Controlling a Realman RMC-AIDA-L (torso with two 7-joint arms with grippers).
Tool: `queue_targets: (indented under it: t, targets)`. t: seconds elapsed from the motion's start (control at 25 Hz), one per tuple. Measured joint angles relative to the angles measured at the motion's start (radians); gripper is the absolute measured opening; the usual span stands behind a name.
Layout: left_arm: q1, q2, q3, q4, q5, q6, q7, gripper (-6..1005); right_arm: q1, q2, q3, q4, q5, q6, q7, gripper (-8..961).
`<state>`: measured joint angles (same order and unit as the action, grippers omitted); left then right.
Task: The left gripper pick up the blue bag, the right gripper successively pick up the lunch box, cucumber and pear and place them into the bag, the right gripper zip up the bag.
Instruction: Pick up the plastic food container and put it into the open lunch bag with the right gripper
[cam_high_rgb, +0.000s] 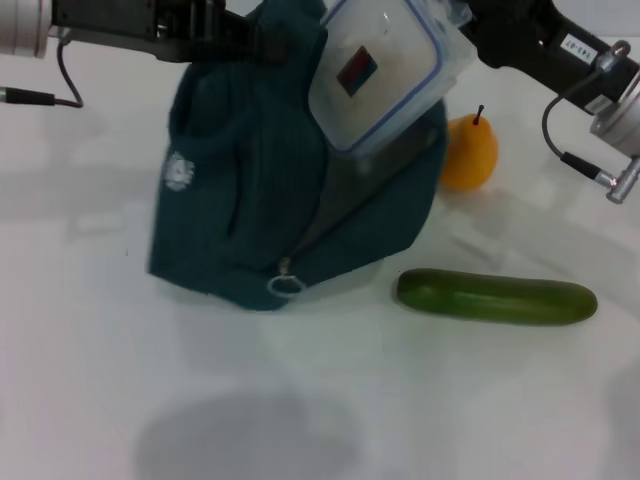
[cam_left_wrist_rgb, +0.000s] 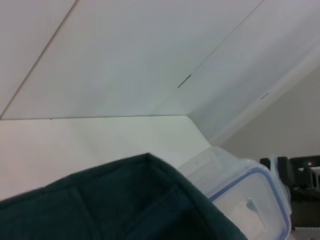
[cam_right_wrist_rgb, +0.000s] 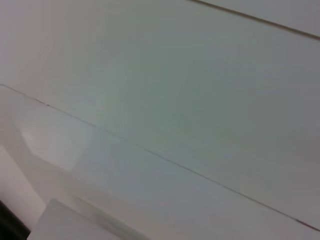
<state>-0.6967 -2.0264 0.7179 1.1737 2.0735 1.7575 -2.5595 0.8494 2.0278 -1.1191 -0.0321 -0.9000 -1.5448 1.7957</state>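
The blue bag (cam_high_rgb: 250, 190) stands on the white table, its top edge lifted by my left gripper (cam_high_rgb: 236, 36), which is shut on the fabric. Its ring zipper pull (cam_high_rgb: 285, 286) hangs at the front bottom. My right gripper (cam_high_rgb: 458, 18) comes in from the upper right, shut on the lunch box (cam_high_rgb: 385, 72), which is tilted in the air over the bag's open mouth. The pear (cam_high_rgb: 468, 150) stands just right of the bag. Lying in front of it is the cucumber (cam_high_rgb: 497, 298). The left wrist view shows the bag's rim (cam_left_wrist_rgb: 125, 205) and the lunch box (cam_left_wrist_rgb: 247, 200) beside it.
The white table (cam_high_rgb: 300, 420) spreads out in front of the bag. Cables hang from both arms at the upper left (cam_high_rgb: 40, 98) and upper right (cam_high_rgb: 585, 165). The right wrist view shows only pale surfaces.
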Motion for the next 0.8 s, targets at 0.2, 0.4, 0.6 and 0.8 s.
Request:
queue_targets:
  t: [0.2, 0.4, 0.6, 0.8]
  targets:
    - [0.0, 0.0, 0.0, 0.0, -0.012, 0.0, 0.0, 45, 0.007, 0.0, -0.038, 0.0, -0.002, 0.027, 0.001, 107]
    - [0.0, 0.0, 0.0, -0.001, -0.015, 0.001, 0.006, 45, 0.006, 0.0, -0.083, -0.003, -0.002, 0.086, 0.002, 108]
    - [0.0, 0.0, 0.001, -0.035, -0.027, 0.002, 0.019, 45, 0.003, 0.0, -0.111, -0.006, -0.002, 0.153, -0.005, 110]
    - [0.0, 0.003, 0.001, -0.053, -0.03, 0.001, 0.029, 45, 0.01, 0.0, -0.113, -0.013, 0.001, 0.189, -0.005, 112]
